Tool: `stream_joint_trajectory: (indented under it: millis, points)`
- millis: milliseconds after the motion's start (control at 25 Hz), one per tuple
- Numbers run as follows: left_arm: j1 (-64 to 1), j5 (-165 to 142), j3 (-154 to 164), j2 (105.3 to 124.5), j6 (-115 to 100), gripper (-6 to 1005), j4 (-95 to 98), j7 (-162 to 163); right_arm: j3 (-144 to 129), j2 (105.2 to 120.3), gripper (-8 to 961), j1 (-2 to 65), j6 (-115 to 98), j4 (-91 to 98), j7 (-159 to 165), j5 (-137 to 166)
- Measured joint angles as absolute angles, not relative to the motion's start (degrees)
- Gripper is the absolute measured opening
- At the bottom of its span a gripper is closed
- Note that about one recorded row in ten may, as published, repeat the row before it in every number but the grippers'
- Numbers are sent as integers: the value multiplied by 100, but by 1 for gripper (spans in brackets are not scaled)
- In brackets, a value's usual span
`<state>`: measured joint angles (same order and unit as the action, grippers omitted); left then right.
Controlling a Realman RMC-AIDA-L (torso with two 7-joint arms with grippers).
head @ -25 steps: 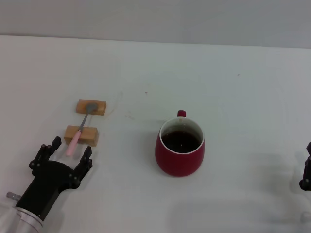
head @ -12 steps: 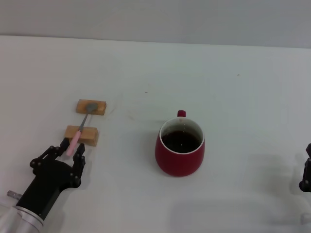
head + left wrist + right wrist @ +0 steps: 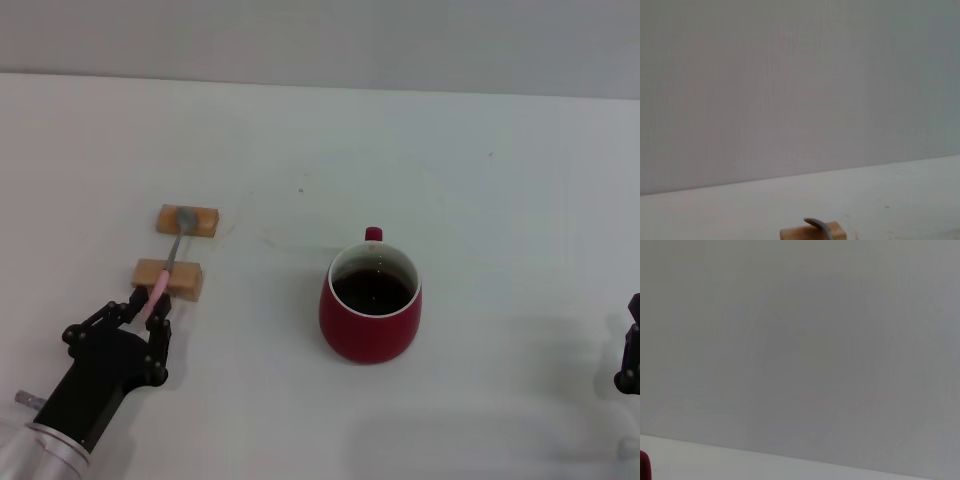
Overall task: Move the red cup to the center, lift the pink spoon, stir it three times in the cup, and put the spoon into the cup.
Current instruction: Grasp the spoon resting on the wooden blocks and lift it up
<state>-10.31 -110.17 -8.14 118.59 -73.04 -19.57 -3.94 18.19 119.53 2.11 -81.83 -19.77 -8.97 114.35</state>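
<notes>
Head view: the red cup (image 3: 370, 305) stands upright near the middle of the white table (image 3: 450, 180), handle on its far side. The pink spoon (image 3: 166, 263) lies across two wooden blocks (image 3: 168, 278) at left, metal bowl on the far block, pink handle end pointing near. The left gripper (image 3: 146, 312) is closing its fingers around that handle end. The right gripper (image 3: 630, 355) sits at the right edge, well apart from the cup; whether it is open cannot be told.

Left wrist view: the spoon's metal bowl (image 3: 819, 226) rests on the far block (image 3: 812, 232).

Right wrist view: only a sliver of the red cup (image 3: 644, 466) shows.
</notes>
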Motion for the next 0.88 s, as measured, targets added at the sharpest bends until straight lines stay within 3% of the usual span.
stream_joint_trajectory:
  millis: [480, 680, 880]
  points:
    - [-1055, -10974, -887, 11862, -7321, 137, -1957, -404, 1819, 11953, 0, 213, -8183, -1978, -897, 11427]
    - [-1052, -10989, -878, 11857, -7499, -2, -1955, -404, 1819, 11953, 0, 230, -8129, -1978, -897, 11429]
    - [-1049, -11018, -802, 11852, -7738, 54, -1937, -404, 1819, 11953, 0, 266, -8000, -1978, -897, 11431]
